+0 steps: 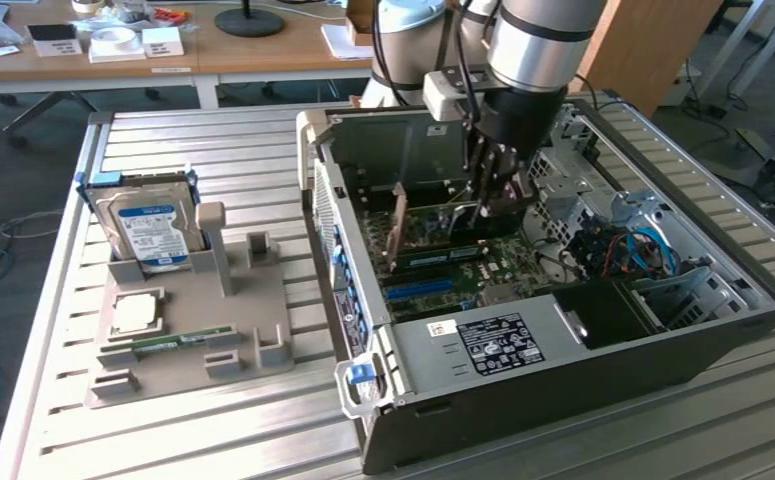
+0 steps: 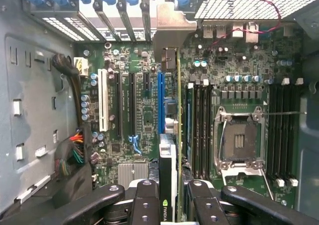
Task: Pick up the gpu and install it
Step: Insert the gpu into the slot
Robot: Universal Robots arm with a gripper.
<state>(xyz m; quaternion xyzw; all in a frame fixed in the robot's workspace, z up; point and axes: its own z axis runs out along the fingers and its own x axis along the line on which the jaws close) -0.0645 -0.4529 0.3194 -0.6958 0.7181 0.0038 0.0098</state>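
- Gripper (image 2: 172,197) is clenched on the gpu (image 2: 167,185), one finger (image 2: 147,190) on each face. It is inside the open computer case (image 1: 561,330).
- The gpu is seen edge-on, with its bracket (image 2: 172,28) at the rear slot wall. It runs along the blue slot (image 2: 161,98).
- Hidden: the card's contact edge; I cannot tell whether it touches the slot.
- In the exterior view the gripper (image 1: 494,195) is dark against the interior, so its tips are hard to make out.
- Memory slots (image 2: 199,130) are just beside the card; there is open board on the other side.
- The hard drive (image 1: 151,230) stands well apart on the worktop (image 1: 187,150).
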